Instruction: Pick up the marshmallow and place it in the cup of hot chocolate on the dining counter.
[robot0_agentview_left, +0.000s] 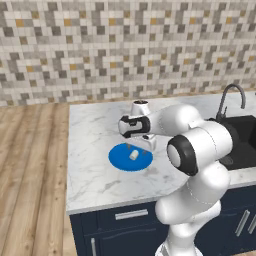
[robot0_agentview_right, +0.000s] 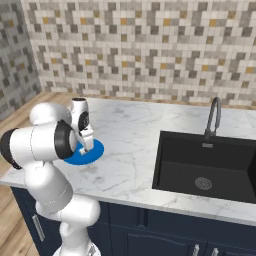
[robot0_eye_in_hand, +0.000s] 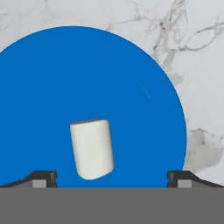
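Note:
The marshmallow (robot0_eye_in_hand: 92, 148), a small white cylinder, lies on its side on a flat blue round plate (robot0_eye_in_hand: 87, 74) on the marble dining counter (robot0_agentview_left: 92, 170). In the left base view the marshmallow (robot0_agentview_left: 133, 155) sits near the plate's middle. My gripper (robot0_eye_in_hand: 113, 179) hangs straight above it, pointing down, open, with one fingertip (robot0_eye_in_hand: 41, 178) on each side and nothing between them. The left base view puts the gripper (robot0_agentview_left: 138, 148) just above the plate (robot0_agentview_left: 120, 159), and so does the right base view, gripper (robot0_agentview_right: 86, 146) over plate (robot0_agentview_right: 95, 150). The cup of hot chocolate is out of view.
A black sink (robot0_agentview_right: 205, 167) with a curved dark faucet (robot0_agentview_right: 214, 117) is set into the counter's right part. A mosaic tiled wall (robot0_agentview_left: 125, 45) stands behind. Wooden floor (robot0_agentview_left: 30, 175) lies left of the counter's edge. Navy cabinet fronts (robot0_agentview_left: 120, 225) run below.

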